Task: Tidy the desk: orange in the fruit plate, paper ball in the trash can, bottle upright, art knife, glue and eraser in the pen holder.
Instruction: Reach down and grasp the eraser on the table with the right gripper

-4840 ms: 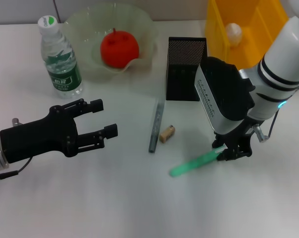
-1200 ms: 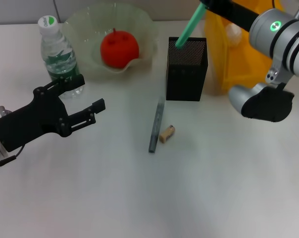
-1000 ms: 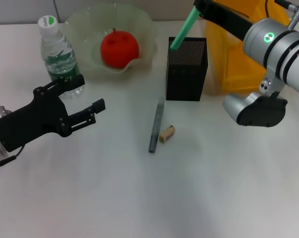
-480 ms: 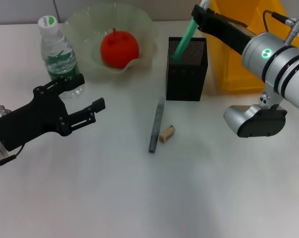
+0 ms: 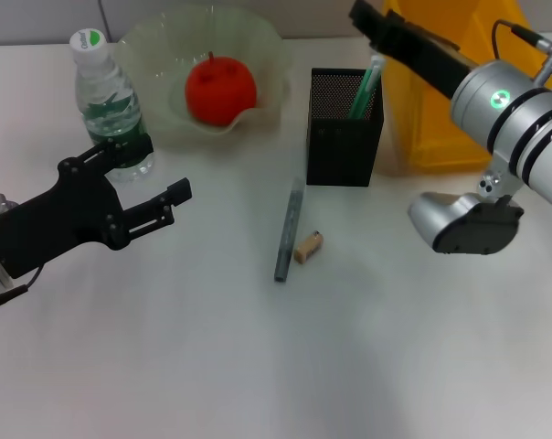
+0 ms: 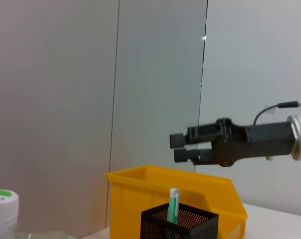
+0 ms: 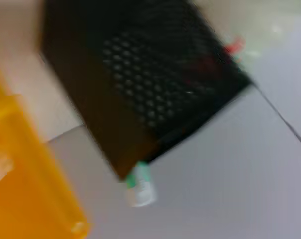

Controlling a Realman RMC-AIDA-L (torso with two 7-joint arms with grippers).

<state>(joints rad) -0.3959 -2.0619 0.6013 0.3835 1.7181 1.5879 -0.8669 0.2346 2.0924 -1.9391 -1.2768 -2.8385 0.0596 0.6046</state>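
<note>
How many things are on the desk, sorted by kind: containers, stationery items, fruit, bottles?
Containers: 3 - fruit plate, pen holder, trash can
Stationery: 3 - green glue in the holder, grey art knife, eraser
Fruit: 1 - orange
Bottles: 1 - bottle, upright
Total: 8

One orange [image 5: 220,90] sits in one fruit plate [image 5: 157,46] at upper left, beside one bottle [image 5: 110,108]. One pen holder [image 5: 343,137] holds one green glue stick [image 5: 365,88]. One trash can [image 5: 436,128], one art knife [image 5: 288,230], one eraser [image 5: 307,247], two claws.
</note>
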